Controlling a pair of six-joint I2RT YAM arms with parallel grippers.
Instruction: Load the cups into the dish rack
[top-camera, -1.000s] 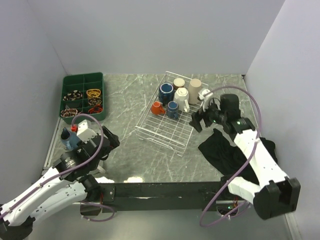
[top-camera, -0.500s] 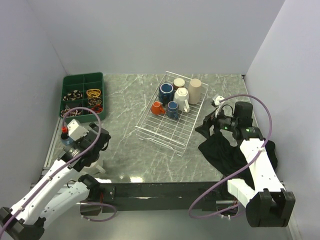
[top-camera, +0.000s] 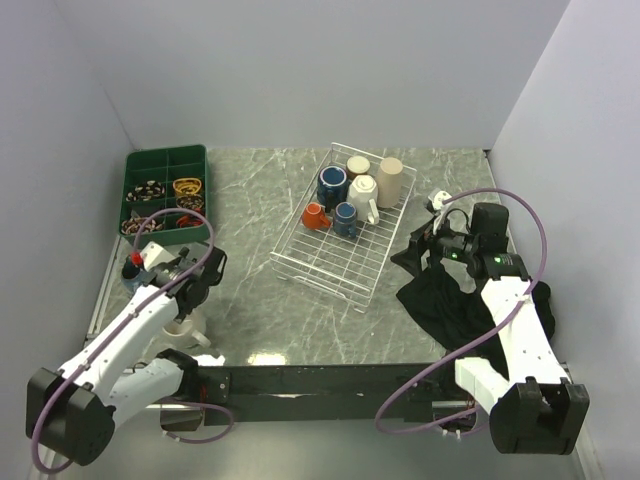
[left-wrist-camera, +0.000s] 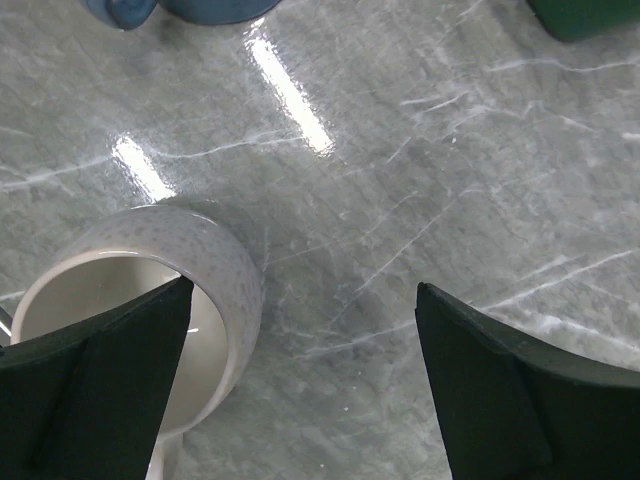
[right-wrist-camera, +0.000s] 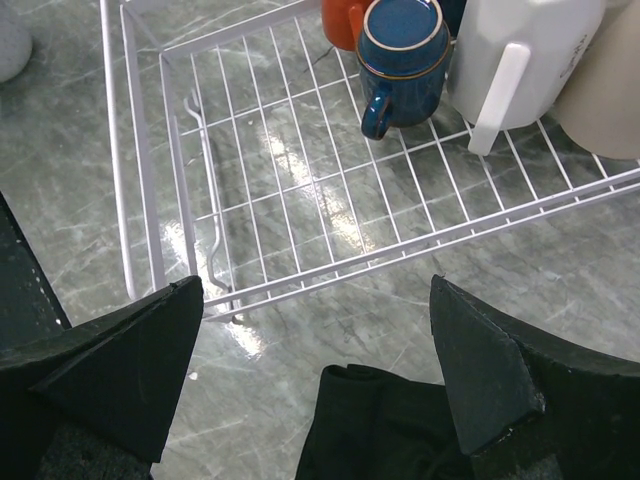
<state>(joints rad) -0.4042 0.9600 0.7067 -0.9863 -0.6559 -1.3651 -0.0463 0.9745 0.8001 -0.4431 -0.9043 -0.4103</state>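
Left wrist: round speckled cup (left-wrist-camera: 228, 272) on glossy marble-veined table (left-wrist-camera: 430, 170)

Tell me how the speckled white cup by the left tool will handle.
The speckled white ceramic cup looks rigid, probably brittle if dropped. Its smooth wall may slip when gripped. Mouth-up on the shiny marble table, a nudge would likely slide it, not tip.
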